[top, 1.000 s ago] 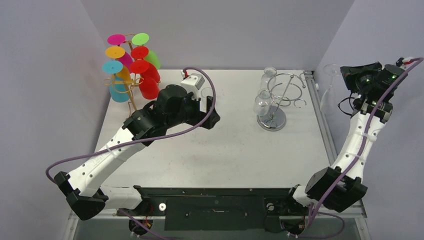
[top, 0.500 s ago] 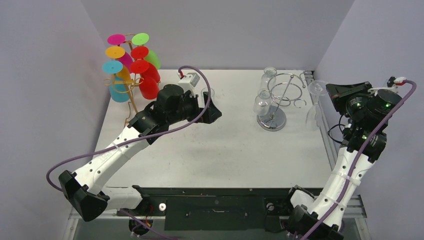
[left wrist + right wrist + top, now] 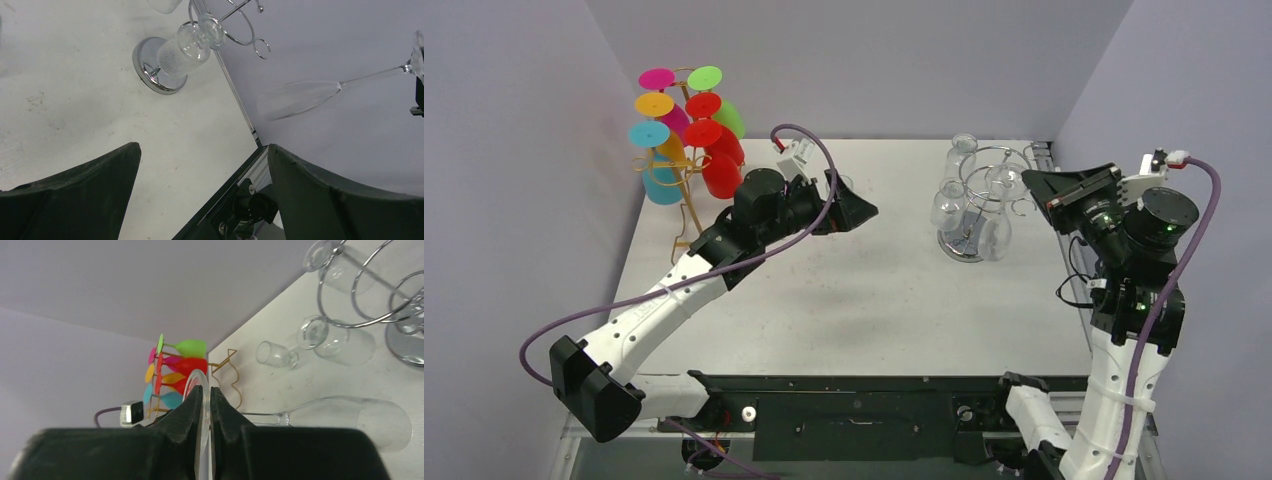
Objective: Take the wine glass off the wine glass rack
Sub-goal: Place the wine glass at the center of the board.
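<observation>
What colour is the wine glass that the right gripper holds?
The wine glass is clear and colourless; the right wrist view shows it best.

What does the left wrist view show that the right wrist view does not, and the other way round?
Only the left wrist view: the left gripper, jaws wide apart, holding nothing. Only the right wrist view: the coloured glasses, and the right gripper, up close, shut on the foot of the clear wine glass. Both: that glass and the chrome rack.

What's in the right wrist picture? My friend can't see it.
The right gripper pinches the round foot of a clear wine glass, whose stem and bowl stretch rightward. Behind stand a silver rack with clear glasses and colourful glasses.
</observation>
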Motion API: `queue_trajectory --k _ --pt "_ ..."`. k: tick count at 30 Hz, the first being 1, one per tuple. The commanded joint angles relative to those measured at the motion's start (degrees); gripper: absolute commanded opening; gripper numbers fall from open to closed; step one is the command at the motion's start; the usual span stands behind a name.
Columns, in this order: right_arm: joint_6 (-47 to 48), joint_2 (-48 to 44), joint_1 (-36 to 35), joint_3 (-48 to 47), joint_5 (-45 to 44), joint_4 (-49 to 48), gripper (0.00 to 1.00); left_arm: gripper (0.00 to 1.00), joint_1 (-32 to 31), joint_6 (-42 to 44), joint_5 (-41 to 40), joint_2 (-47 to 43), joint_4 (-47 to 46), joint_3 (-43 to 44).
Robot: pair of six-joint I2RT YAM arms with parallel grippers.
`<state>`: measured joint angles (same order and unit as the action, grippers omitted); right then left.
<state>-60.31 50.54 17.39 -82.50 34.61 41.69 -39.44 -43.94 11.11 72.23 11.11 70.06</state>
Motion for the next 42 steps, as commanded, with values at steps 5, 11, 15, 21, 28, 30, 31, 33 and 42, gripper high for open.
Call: queue_trajectory --k 5,11,15,21,28,30,31,33,42 --pt "-13.09 2.82 -15.40 0.08 -8.56 -16.35 0.00 0.96 2.45 -7.79 3.41 -0.19 -14.31 -4.63" --pt "-21.24 7.76 -26.17 0.45 -14.94 -26.94 0.00 0.96 4.25 -13.39 6.24 0.06 -22.76 -8.17" --pt "-25.75 11.23 -31.07 -0.68 -17.73 -32.54 0.00 0.96 5.98 -17.87 7.60 0.40 -29.52 -9.88" --pt "-31.98 15.53 -34.77 -1.23 -18.54 -40.49 0.00 0.97 8.67 -23.34 9.42 1.12 -36.89 -11.51" --pt "-36.30 18.23 -35.92 -2.16 -18.90 -46.45 0.00 0.97 10.81 -26.17 9.93 1.70 -40.03 -12.50" --pt "-37.12 18.85 -36.57 -2.23 -18.96 -47.59 0.00 0.98 11.20 -27.20 10.59 2.47 -41.43 -12.34" --pt "-37.59 19.05 -36.90 -2.23 -18.92 -48.03 0.00 0.99 11.37 -27.58 10.94 2.96 -42.86 -12.42" --pt "-38.32 19.65 -37.48 -2.35 -18.82 -49.42 0.00 1.00 11.66 -28.74 11.64 3.85 -44.39 -12.02" --pt "-40.49 21.45 -39.71 -2.47 -18.82 -52.90 0.00 0.86 13.56 -34.53 14.66 6.40 -53.03 -11.99"
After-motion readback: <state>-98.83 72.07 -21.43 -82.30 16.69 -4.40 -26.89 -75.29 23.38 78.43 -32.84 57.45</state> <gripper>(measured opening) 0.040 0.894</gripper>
